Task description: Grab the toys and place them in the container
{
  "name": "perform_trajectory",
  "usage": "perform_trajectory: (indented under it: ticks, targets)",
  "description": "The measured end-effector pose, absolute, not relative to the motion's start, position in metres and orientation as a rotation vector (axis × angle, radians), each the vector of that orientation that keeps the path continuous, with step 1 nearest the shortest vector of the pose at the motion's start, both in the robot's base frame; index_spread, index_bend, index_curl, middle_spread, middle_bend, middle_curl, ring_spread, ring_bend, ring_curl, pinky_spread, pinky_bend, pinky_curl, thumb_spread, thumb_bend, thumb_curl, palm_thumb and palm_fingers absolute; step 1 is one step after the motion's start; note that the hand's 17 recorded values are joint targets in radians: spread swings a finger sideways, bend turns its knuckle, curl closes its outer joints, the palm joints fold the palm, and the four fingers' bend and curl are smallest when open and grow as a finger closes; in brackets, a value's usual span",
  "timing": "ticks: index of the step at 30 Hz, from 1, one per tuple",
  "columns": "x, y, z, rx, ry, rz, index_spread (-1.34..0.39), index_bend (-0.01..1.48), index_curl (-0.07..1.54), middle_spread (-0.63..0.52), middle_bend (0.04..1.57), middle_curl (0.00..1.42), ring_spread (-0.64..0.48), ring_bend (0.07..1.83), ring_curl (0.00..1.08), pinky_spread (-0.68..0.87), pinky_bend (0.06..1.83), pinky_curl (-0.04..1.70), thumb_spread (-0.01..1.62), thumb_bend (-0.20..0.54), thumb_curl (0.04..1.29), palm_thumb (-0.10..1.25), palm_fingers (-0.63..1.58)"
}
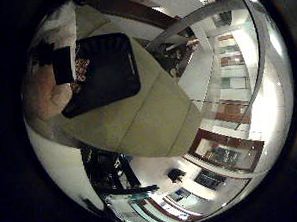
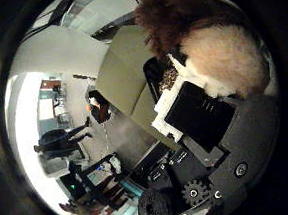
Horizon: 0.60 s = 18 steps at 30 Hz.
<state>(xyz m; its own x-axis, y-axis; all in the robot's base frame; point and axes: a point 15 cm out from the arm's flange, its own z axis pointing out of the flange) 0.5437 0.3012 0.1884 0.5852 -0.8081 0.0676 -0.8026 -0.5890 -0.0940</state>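
The robot hand point(image 2: 195, 118) is close to a fluffy plush toy point(image 2: 215, 51), brown and cream. Below lies the olive-green worktop point(image 1: 154, 115), and on it a black container point(image 1: 106, 68) sits with a patterned item inside

A: What is the hand point(image 2: 196, 128) showing of itself?

B: White blocks are framing flat black panels, over a grey housing.

A: And below that?

B: A small black gear and a ribbed black knob are showing, plus two round screws.
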Motion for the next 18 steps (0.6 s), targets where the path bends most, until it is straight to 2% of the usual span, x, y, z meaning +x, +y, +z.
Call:
perform_trajectory:
  ticks: [18]
  targets:
    - [0.560,0.310,0.155,-2.705,1.386,-0.175,-0.22,1.20,0.80,-0.12,1.36,0.74,-0.25,1.29,0.85,-0.24,1.21,1.00,0.60,0.004,1.06,1.23,1.10]
